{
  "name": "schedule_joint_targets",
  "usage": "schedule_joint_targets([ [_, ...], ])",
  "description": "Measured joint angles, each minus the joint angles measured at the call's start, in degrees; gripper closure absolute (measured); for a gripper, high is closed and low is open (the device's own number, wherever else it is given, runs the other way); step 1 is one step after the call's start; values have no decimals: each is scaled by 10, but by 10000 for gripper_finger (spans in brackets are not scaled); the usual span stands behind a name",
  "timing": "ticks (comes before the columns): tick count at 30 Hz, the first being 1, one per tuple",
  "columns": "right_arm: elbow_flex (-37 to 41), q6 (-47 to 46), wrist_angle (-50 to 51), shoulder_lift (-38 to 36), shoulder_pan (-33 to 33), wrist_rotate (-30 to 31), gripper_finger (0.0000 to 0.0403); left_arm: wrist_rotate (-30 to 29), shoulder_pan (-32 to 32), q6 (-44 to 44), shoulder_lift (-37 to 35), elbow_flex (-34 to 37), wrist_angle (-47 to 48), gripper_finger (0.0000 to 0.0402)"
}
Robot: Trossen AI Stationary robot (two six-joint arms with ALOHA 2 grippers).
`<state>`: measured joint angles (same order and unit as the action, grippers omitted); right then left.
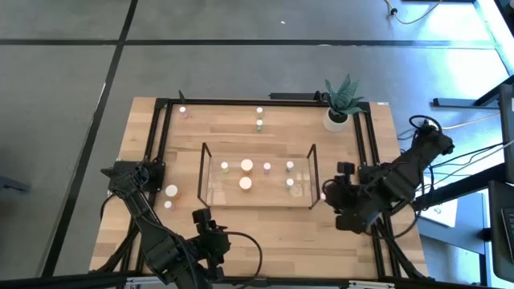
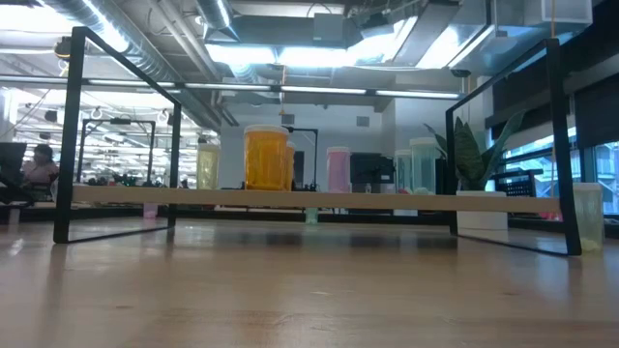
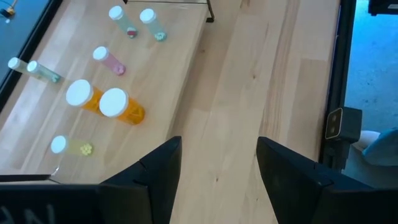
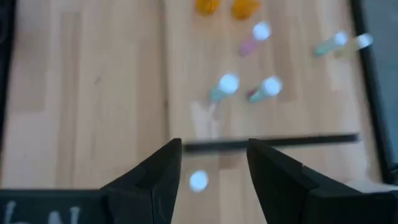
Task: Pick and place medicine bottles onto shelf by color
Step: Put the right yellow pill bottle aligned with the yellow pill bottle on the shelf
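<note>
The clear shelf [image 1: 257,172] sits mid-tabletop [image 1: 265,233] and already carries several medicine bottles: two orange ones [image 1: 246,167], plus smaller pink and green ones [image 1: 289,166] toward its right end. More bottles stand loose: two by the left arm's base [image 1: 171,191], one just off the shelf's right end [image 1: 324,196], and a few along the far edge [image 1: 259,111] at its left and middle.

The left gripper [image 3: 217,174] hovers near the front edge, its jaws parted and empty. The right gripper [image 4: 211,168] hangs just right of the shelf, its jaws likewise parted with nothing between them; a white-capped bottle [image 4: 198,181] shows below that gap.

This looks like a moment between placements. The likely next move is for the right arm to descend over that nearby bottle, straddle it squarely, close, then carry it to the matching colour group.
</note>
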<state>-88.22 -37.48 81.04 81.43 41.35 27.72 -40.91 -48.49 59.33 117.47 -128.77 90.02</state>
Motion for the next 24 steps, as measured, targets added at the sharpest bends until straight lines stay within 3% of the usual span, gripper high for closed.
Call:
schedule_joint_targets([
  [8,125,-57,-46,-49,41,-43,218,-5,0,-13,0,0,0,200],
  [19,255,-73,-93,-55,21,-84,218,-8,7,-15,0,0,0,200],
  [24,278,-95,-119,-55,10,-100,218,-8,8,-14,0,0,0,200],
])
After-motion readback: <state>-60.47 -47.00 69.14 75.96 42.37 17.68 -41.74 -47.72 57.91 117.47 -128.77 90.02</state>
